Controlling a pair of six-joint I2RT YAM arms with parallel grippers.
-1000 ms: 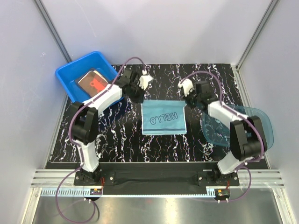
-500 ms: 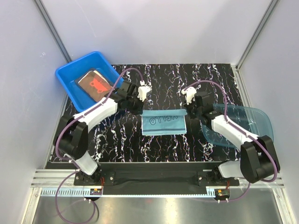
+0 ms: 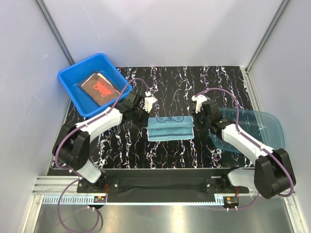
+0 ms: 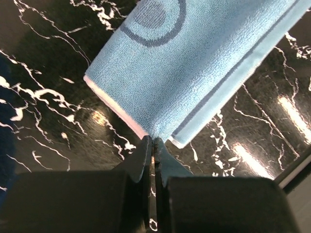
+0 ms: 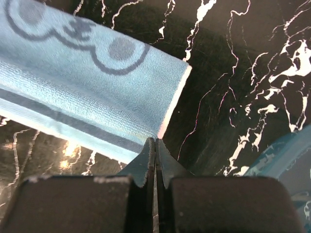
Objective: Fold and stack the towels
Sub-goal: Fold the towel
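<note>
**Overhead and wrist views: fold under way.** The light blue towel lies at the centre of the table, between my two arms. Its long axis runs left to right, from one gripper to the other.

My left gripper is pinched shut on the left corner of the towel's folded-over upper layer. My right gripper is pinched shut on that layer's right corner. In each wrist view the cloth spreads away from the fingertips, ahead of the jaws and inward toward the opposite arm. Neither arm is the nearer one, since each has one end and the towel spans the gap between them.

The held edge lies between the far fold and the near edge. The near edge rests on the table, closer to me. I judge that the coming move turns on this: both grippers must open to let the held edge down onto the layer beneath.

The towel is soft terry, pale blue. It has a darker blue looping line with dots along the far fold, a darker band parallel to that line, and a pale trim at each short end. In the right wrist view a lower layer shows beneath the upper one.

A second towel, brown with red print, lies in the blue tub at far left. The teal bowl sits at right, beside my right arm.
</note>
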